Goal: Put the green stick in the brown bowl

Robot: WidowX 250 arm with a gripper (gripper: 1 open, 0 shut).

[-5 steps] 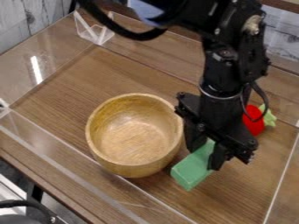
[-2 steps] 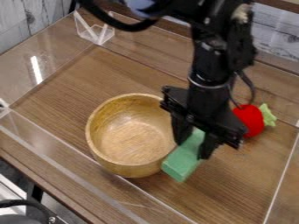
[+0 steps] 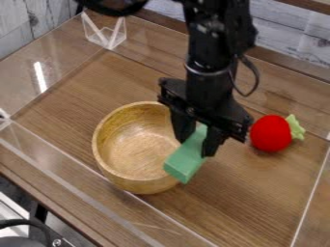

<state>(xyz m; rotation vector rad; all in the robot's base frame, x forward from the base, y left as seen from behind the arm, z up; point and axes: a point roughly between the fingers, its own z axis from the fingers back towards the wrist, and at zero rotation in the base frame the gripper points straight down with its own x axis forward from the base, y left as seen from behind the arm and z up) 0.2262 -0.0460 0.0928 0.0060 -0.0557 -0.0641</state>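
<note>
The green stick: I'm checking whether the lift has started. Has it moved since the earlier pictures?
Yes. The green stick, held in the gripper, has risen off the table and shifted left, now overlapping the brown bowl's right rim instead of lying beside it.

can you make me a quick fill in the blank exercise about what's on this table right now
1. The gripper is closed on the green ____.
2. The green stick hangs over the right rim of the brown ____.
3. The inside of the brown bowl is ____.
4. The toy lying right of the arm is mostly ____ in colour.

Missing words: stick; bowl; empty; red
</note>
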